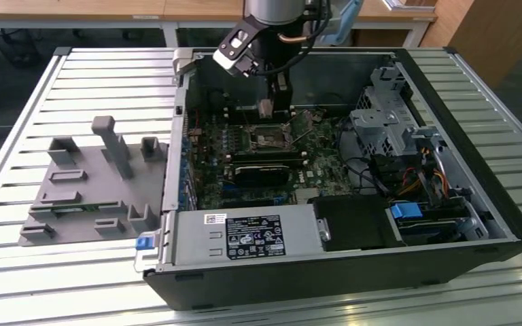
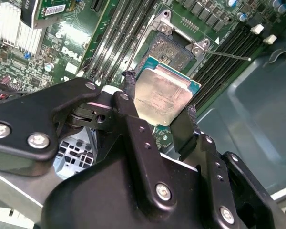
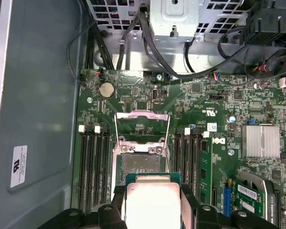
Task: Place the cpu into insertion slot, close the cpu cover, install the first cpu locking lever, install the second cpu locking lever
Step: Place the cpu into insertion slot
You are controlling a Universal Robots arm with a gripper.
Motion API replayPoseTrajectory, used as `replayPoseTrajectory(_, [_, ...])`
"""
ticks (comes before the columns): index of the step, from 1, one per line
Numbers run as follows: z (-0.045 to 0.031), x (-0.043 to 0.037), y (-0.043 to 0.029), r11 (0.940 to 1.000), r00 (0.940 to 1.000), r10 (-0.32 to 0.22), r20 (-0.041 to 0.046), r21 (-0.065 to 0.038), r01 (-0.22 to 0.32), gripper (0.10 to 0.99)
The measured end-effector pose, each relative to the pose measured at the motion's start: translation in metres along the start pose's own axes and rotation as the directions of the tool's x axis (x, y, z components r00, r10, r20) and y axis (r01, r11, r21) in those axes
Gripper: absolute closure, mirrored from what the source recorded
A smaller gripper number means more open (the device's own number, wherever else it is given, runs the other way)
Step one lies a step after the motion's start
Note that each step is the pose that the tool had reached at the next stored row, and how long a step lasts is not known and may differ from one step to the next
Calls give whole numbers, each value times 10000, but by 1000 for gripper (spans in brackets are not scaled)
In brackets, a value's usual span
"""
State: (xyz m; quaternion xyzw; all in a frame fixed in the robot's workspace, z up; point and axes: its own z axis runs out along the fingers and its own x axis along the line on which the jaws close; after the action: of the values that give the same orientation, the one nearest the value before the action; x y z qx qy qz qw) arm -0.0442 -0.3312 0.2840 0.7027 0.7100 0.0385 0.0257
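— Starting with the largest?
— Slatted metal table (image 1: 107, 75), spreading out all round the insertion slot (image 1: 268, 138). Then an open black computer case (image 1: 352, 282), walling the insertion slot in on every side.
— And toward the exterior view's left?
— Grey moulded fixture (image 1: 89, 183), lying on the table outside the case, well apart from the insertion slot.
— Inside the case?
— Green circuit board (image 3: 133, 90), with the insertion slot set into it. Long black memory slots (image 3: 93, 167) just beside the insertion slot on two flanks.
— Arm?
— Arm (image 1: 274, 13) reaching down into the case, gripper (image 2: 162, 98) poised over the insertion slot.
— Cover?
— The cpu cover (image 3: 142, 114), swung up and standing from one edge of the insertion slot, leaving the dark centre bare. Thin metal lever (image 2: 229, 56) jutting out from a corner of the insertion slot.
— Fingers?
— Closed only to the chip's width, black fingers (image 2: 183, 133) pinching the cpu (image 3: 150, 205) by two opposite edges.
— Seated?
— Not yet. Held metal face up, near the insertion slot, apart from it.
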Motion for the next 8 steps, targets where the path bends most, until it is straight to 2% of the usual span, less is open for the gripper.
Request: replayPoseTrajectory(8, [142, 1, -13, 10000, 10000, 0, -3, -1, 0, 545])
